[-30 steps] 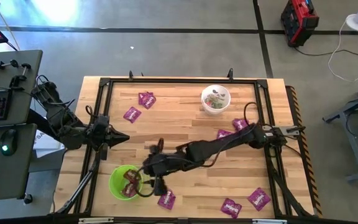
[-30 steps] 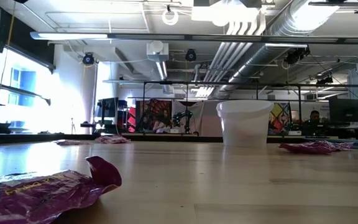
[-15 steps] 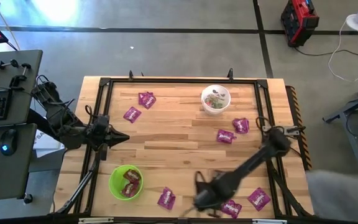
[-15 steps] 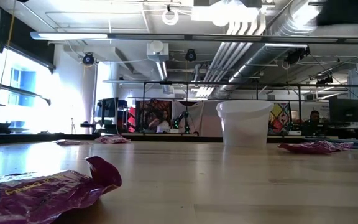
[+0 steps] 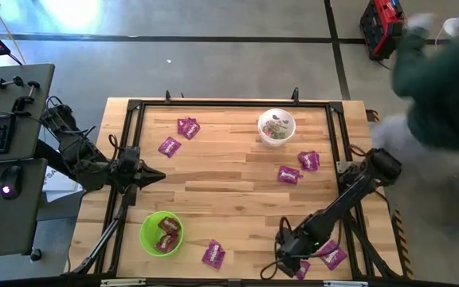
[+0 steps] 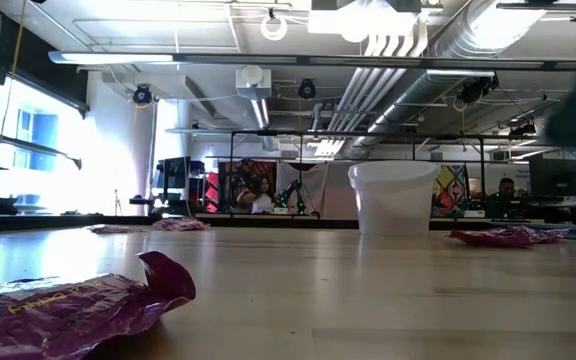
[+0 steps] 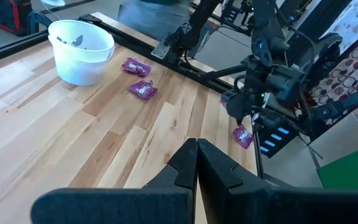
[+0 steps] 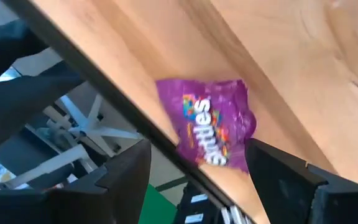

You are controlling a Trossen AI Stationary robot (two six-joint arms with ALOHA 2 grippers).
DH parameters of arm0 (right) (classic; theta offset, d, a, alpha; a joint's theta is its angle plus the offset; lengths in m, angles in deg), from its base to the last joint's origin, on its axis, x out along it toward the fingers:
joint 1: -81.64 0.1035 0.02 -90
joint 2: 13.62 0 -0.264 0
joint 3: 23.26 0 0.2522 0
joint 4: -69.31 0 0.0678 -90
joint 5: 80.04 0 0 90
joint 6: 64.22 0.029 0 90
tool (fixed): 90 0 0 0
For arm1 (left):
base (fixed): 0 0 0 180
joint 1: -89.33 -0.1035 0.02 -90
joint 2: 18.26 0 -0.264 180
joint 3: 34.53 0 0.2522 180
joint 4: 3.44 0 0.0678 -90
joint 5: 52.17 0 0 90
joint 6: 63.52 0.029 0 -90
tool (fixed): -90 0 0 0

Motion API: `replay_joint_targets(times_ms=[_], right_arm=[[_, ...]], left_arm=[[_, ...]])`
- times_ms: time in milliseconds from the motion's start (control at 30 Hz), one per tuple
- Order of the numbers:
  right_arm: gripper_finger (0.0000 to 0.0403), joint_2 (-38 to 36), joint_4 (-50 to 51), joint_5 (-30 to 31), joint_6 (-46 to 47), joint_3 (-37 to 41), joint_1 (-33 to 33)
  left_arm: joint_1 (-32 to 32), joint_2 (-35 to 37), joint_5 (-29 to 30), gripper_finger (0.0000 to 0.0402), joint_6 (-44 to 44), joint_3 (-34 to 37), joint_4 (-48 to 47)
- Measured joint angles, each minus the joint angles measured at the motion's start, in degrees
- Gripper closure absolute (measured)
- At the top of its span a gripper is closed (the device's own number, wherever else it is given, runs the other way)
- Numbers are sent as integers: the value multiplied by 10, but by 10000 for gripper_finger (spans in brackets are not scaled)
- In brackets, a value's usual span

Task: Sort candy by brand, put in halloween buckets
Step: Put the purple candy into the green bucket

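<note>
Right hand (image 5: 293, 263) has swung from mid-table to the near edge, open over a purple packet (image 8: 213, 127); print reads Skittles.

Purple packets (image 5: 169, 147) lie scattered; green bucket (image 5: 151, 228) holds two.

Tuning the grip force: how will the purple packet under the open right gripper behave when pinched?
The purple packet looks crinkled, so probably floppy and light. Its glossy film may slip between the right gripper's open fingers. It lies at the table edge, so a nudge might push it off.
</note>
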State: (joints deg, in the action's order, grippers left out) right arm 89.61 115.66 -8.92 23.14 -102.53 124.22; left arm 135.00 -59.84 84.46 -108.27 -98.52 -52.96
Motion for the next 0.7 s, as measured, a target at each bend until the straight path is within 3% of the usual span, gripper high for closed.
replay_joint_targets(times_ms=[300,700], right_arm=[[149,10,44,13,-27,5,-21],[149,62,-8,-6,-36,1,-17]], left_arm=[[0,0,0,401,-2,0,0],[0,0,1,402,-17,0,2]])
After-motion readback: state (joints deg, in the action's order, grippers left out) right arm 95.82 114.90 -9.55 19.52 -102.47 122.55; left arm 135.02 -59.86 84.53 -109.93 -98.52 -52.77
